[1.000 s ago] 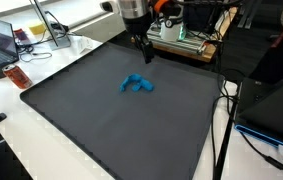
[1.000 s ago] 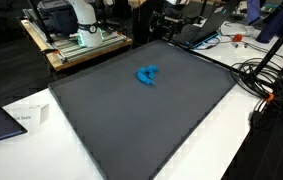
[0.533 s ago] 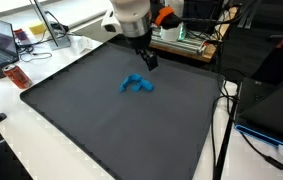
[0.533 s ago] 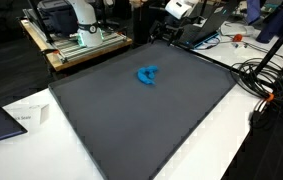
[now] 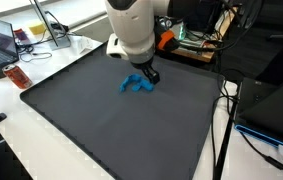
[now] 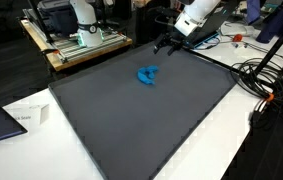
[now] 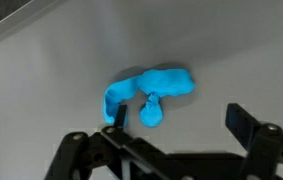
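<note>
In an exterior view the camera sits high beyond the near edge of the dark grey mat [image 5: 101,140] and looks down across it toward cluttered benches [image 5: 186,45]. The arm [image 5: 136,35] comes in from the far side and fills the top middle, and a laptop [image 5: 1,42] stands far left. In an exterior view set past a corner of the mat [image 6: 131,130], the mat shows as a diamond and the arm [image 6: 196,15] enters at top right. Both exterior views share the mat and the blue object [image 5: 136,85] [image 6: 147,75]. The wrist view looks steeply down from just behind the gripper [image 7: 179,115], very near the mat [image 7: 41,80], with the blue object [image 7: 151,92] at its middle.
</note>
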Motion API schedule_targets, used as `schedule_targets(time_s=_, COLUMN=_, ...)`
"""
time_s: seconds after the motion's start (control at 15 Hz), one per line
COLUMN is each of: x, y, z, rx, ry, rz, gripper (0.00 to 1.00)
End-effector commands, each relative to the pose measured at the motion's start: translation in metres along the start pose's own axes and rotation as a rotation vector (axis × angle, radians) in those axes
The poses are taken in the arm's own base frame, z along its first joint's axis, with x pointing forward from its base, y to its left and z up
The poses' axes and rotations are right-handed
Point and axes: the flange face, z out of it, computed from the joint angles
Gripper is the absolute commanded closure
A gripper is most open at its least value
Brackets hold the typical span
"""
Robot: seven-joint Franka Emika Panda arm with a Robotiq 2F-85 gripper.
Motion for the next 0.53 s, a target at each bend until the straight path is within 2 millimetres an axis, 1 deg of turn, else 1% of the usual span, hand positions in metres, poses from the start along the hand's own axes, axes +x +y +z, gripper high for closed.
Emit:
schedule_targets(time_s=0.0, x=0.027, y=-0.011, z=0.013, rx=-0.083, ry=-0.014, rz=-0.107, gripper=0.00)
schedule_targets(time_s=0.27, x=0.046, y=-0.018, z=0.030, rx=-0.146, ry=-0.043, rz=-0.250, gripper=0.00)
schedule_targets(time_s=0.47, x=0.059, y=-0.024, z=0.037, rx=-0.165, ry=-0.050, rz=-0.308, gripper=0.00)
